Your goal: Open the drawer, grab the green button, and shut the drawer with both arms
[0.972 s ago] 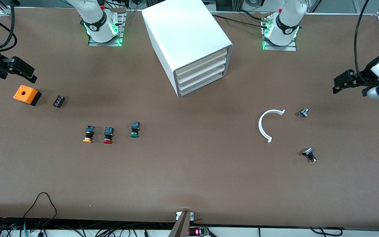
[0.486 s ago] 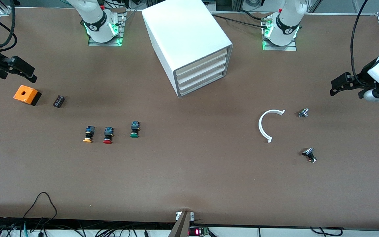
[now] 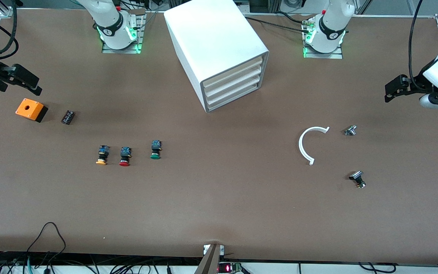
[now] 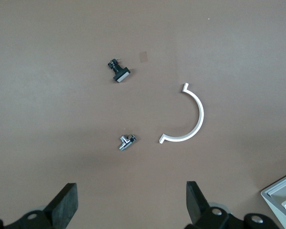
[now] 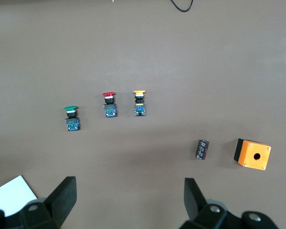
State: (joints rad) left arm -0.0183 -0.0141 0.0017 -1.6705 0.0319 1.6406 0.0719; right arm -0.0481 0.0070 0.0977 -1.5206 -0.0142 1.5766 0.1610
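Observation:
The white cabinet (image 3: 219,45) stands between the arm bases, its several stacked drawers (image 3: 232,82) all pushed in. The green-capped button (image 3: 155,150) lies on the table toward the right arm's end, nearer the front camera than the cabinet, and shows in the right wrist view (image 5: 72,118). My right gripper (image 3: 34,86) hangs open and empty over the table's edge at that end, above the orange box; its fingertips (image 5: 66,188) stand wide apart. My left gripper (image 3: 390,93) hangs open and empty over the other end (image 4: 131,191).
A red-capped button (image 3: 124,156) and an orange-capped one (image 3: 102,155) lie beside the green one. An orange box (image 3: 31,109) and a small black part (image 3: 67,117) sit under the right gripper. A white arc (image 3: 308,142), a metal part (image 3: 350,130) and a black part (image 3: 357,179) lie toward the left arm's end.
The left arm's hand has shifted a little toward the robots' side of the table. The right gripper has barely moved. Both stay open.

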